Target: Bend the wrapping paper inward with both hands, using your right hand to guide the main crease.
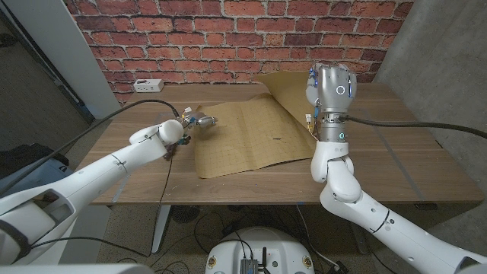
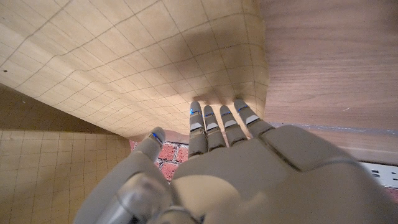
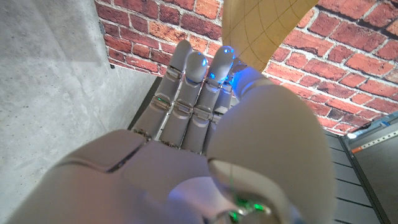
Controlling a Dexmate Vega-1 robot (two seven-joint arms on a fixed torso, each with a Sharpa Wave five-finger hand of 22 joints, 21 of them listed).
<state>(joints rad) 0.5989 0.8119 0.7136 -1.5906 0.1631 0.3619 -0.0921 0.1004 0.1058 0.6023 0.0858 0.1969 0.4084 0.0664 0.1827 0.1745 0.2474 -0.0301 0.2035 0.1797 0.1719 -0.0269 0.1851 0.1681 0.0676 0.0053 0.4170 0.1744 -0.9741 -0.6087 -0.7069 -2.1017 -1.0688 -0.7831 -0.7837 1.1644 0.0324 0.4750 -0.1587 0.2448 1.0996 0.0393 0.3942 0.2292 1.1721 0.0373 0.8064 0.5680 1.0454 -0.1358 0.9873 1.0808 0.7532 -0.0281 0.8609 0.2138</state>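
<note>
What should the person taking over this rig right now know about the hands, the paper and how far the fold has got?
Left hand: at the wrapping paper's left edge, fingers on it; the edge curls up slightly.
Right hand: raised at the paper's far right corner, which is lifted off the wooden table; it pinches the paper.
Done: right side lifted.
Left: bend both sides inward and press the main crease with the right hand.

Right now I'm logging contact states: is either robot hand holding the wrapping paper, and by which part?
The right robot hand lifts the wrapping paper by its far right flap. The left robot hand does not grip the left edge.
</note>
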